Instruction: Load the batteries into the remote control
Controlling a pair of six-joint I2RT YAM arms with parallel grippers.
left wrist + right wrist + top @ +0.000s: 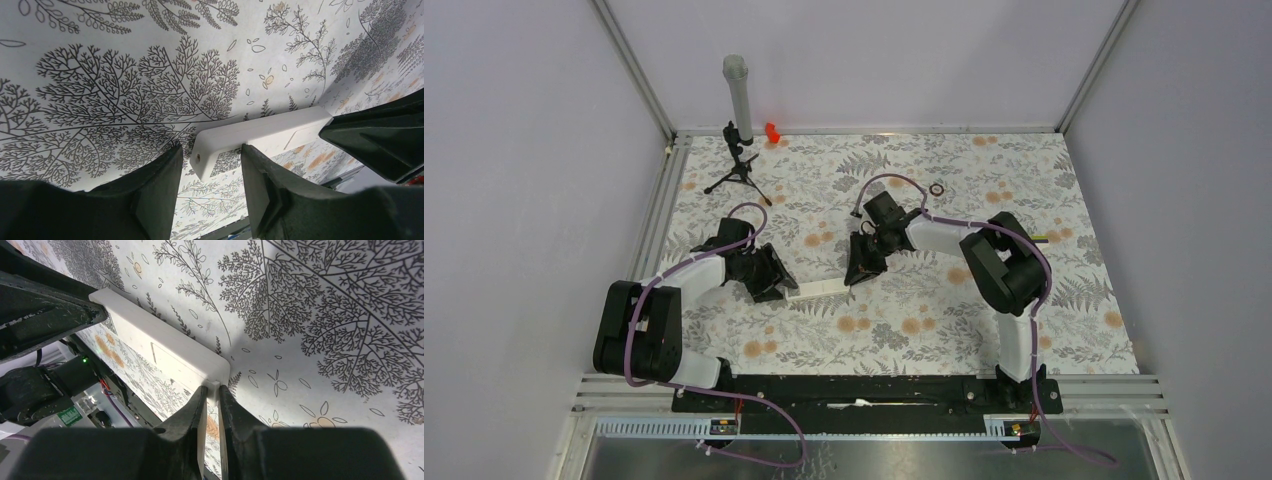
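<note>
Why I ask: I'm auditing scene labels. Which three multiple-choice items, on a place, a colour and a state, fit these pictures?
1. The slim white rectangular plastic remote control lies:
A) between the left tool and the right tool
B) in the far left corner
C) at the right edge

2. The small bright object beside the small black tripod is:
A) green
B) orange-red
C) blue

3. The right tool is:
A) wide open over bare cloth
B) holding a battery
C) pinched on the remote control's end

Answers:
1 A, the top view shows the remote control spanning the gap between both tools.
2 B, it shows orange-red against the pale wall.
3 C, the right wrist view shows its fingers nearly together with the white edge between them.
</note>
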